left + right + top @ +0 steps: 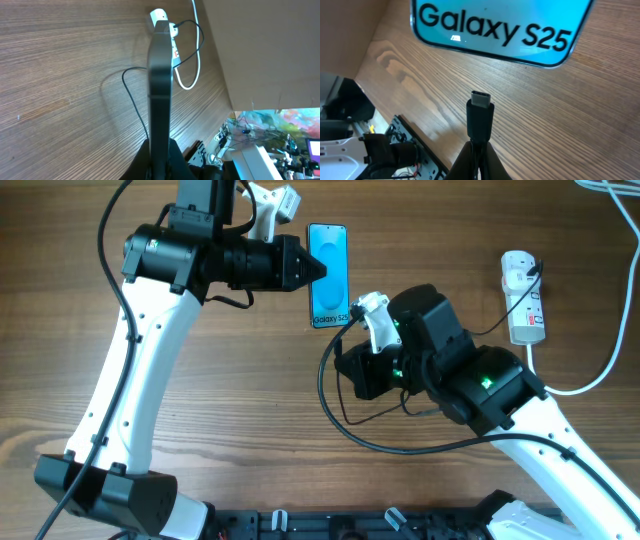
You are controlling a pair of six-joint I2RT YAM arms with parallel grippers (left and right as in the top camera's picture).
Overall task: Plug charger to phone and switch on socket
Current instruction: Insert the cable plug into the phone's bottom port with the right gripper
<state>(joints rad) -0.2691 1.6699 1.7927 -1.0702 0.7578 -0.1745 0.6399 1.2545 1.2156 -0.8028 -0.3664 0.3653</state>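
The phone (329, 275), teal-blue screen with "Galaxy S25" at its lower edge, is held up above the back centre of the table. My left gripper (316, 272) is shut on its left edge; in the left wrist view the phone (160, 85) shows edge-on between the fingers (161, 165). My right gripper (352, 332) sits just below the phone's lower edge, shut on the charger. In the right wrist view the connector tip (480, 112) points at the phone's lower edge (495, 30), a short gap apart. The black cable (345, 415) loops below. The socket (524, 298) lies at the right.
The socket's thick white cord (600, 380) curves off along the right side. A thin black cable runs from the socket (165, 25) across the wood in the left wrist view. Arm bases stand along the front edge (330, 525).
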